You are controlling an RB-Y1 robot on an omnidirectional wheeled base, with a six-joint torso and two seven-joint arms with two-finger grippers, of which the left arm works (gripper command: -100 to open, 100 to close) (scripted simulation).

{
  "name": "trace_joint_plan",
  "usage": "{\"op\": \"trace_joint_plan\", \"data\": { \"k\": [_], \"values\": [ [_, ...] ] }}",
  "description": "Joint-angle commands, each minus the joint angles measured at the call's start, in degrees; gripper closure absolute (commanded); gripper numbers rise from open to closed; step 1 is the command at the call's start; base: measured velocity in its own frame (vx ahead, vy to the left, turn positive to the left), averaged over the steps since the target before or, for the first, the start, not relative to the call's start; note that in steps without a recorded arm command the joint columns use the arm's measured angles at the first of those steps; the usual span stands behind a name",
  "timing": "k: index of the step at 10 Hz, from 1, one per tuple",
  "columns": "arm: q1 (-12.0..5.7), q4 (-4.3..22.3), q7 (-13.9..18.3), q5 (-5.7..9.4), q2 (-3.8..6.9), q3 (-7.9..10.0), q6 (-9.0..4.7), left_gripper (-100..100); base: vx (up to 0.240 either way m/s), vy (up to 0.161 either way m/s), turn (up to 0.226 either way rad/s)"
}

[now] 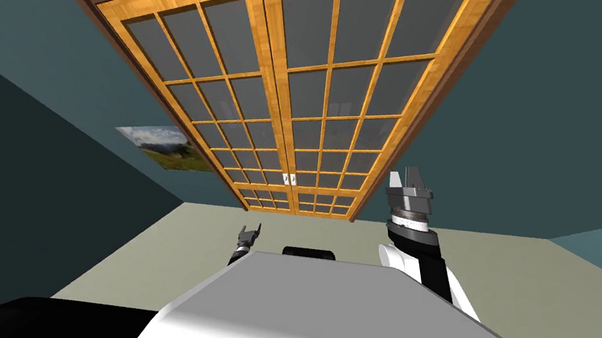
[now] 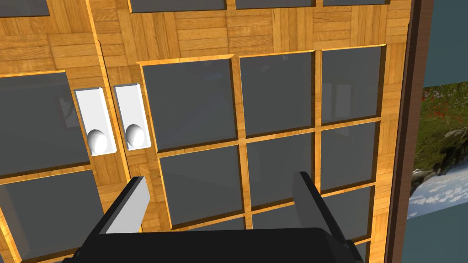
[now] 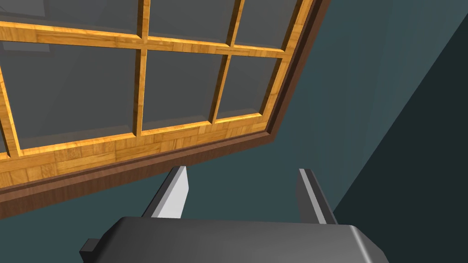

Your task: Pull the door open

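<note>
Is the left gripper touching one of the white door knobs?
Apart. The left wrist view shows a strip of the wooden door between the open left gripper and the nearer white knob.

The left gripper (image 2: 219,182) holds its two thin grey fingers (image 2: 132,207) wide apart in front of a yellow wooden double door (image 2: 205,32) with grey glass squares. Two round white knobs (image 2: 135,135) on white plates (image 2: 127,98) sit side by side, near one finger.

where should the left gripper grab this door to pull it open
Take the round white knob nearer the open left gripper, beside the centre seam. Come straight at the door, one finger each side of the ball: only the knobs stand proud of its flat face.
</note>
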Motion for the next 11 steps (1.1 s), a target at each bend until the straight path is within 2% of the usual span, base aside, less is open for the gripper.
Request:
{"op": "trace_joint_plan", "data": {
  "k": [1, 3, 4, 5, 6, 8, 11],
  "values": [
    [0.82, 0.8, -1.0, 0.74, -0.06, 1.63, 0.31, -100, -0.087, 0.012, -0.083],
    [1.41, 1.6, -2.2, 1.61, -0.28, 3.51, 0.85, -100, -0.098, 0.03, -0.099],
    [1.41, 1.6, -2.2, 1.61, -0.28, 3.51, 0.85, -100, -0.035, 0.027, -0.029],
    [1.54, 2.2, -3.3, 2.33, -0.61, 5.02, 1.28, -100, -0.034, 0.029, -0.143],
    [1.47, 2.5, -3.9, 2.71, -0.84, 5.8, 1.5, -100, -0.025, 0.044, -0.156],
    [-0.29, 2.8, -5.7, 3.66, -2.05, 7.52, 2.0, -100, 0.062, 0.064, -0.285],
    [-2.89, 2.4, -6.8, 4.02, -3.27, 7.87, 2.12, -100, 0.183, 0.075, -0.15]
  ]
}}
